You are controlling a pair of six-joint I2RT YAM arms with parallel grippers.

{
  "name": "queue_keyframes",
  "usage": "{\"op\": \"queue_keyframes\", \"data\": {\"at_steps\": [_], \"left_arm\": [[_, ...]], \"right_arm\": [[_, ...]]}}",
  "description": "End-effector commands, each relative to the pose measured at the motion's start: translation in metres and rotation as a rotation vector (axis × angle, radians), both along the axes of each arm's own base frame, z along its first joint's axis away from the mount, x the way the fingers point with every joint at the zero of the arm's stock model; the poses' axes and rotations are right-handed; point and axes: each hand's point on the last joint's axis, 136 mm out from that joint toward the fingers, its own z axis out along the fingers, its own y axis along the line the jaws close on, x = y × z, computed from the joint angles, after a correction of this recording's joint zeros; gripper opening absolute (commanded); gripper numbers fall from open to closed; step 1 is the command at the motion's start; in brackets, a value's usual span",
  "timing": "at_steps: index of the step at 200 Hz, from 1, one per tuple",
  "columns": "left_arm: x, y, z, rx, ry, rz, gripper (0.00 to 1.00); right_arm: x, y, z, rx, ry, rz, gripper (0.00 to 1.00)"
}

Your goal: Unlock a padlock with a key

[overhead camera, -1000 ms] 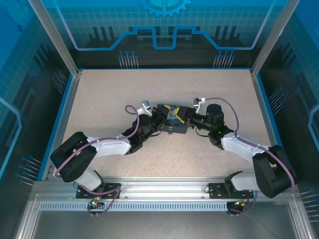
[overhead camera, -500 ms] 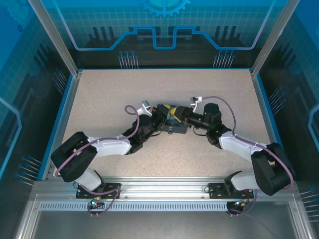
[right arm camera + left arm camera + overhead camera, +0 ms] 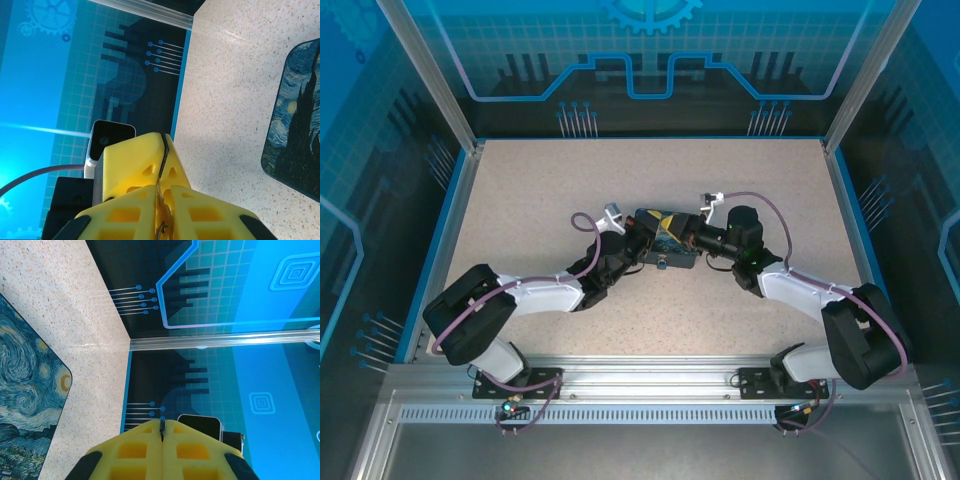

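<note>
The key [image 3: 160, 172] is being pinched between the pads of the left gripper, which are being pressed almost flat together on it; a thin dark edge of metal is being shown along the seam. The pads of the right gripper are being held a little apart, and little can be made out clearly between them. The grippers are being positioned tip to tip above the printed box [image 3: 667, 235] in the middle of the table [image 3: 540, 190]. The padlock [image 3: 662, 265] is being taken to be the small piece between the right gripper's pads, though it is too small to be sure. The key is being judged light, stiff and slippery, liable to twist between soft pads, and best gripped by its broad head with the blade left free. The padlock is being judged small, hard and dense, best clamped across its flat body with the keyhole exposed.
</note>
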Motion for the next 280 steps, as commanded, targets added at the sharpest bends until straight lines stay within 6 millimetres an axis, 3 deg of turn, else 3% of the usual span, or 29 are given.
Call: {"op": "queue_keyframes", "data": {"at_steps": [1,24,76,112,159,171,180,280], "left_arm": [[-0.003,0.005,0.002,-0.021,-0.017,0.024,0.00],[-0.004,0.007,0.002,-0.018,-0.017,0.027,0.00],[-0.003,0.005,0.003,-0.021,-0.020,0.027,0.00],[-0.002,0.004,0.006,-0.018,-0.030,0.025,0.00],[-0.002,0.000,0.018,-0.001,-0.067,0.010,0.00],[-0.002,0.001,0.019,0.001,-0.072,0.012,0.00],[-0.002,0.001,0.018,0.002,-0.072,0.014,0.00],[-0.003,0.003,0.023,-0.025,-0.139,0.055,0.00]], "right_arm": [[0.003,0.001,0.012,0.011,-0.035,-0.007,0.21],[0.004,-0.001,0.010,0.012,-0.028,-0.013,0.22],[0.003,0.000,0.009,0.014,-0.027,0.001,0.14],[0.000,0.001,0.005,0.010,-0.021,0.010,0.00],[-0.003,0.000,-0.001,0.006,-0.010,0.014,0.00],[-0.004,0.000,0.000,0.009,-0.008,0.020,0.17],[-0.004,0.001,0.001,0.014,-0.011,0.023,0.19],[-0.012,0.010,-0.001,0.041,0.017,0.048,0.16]]}}
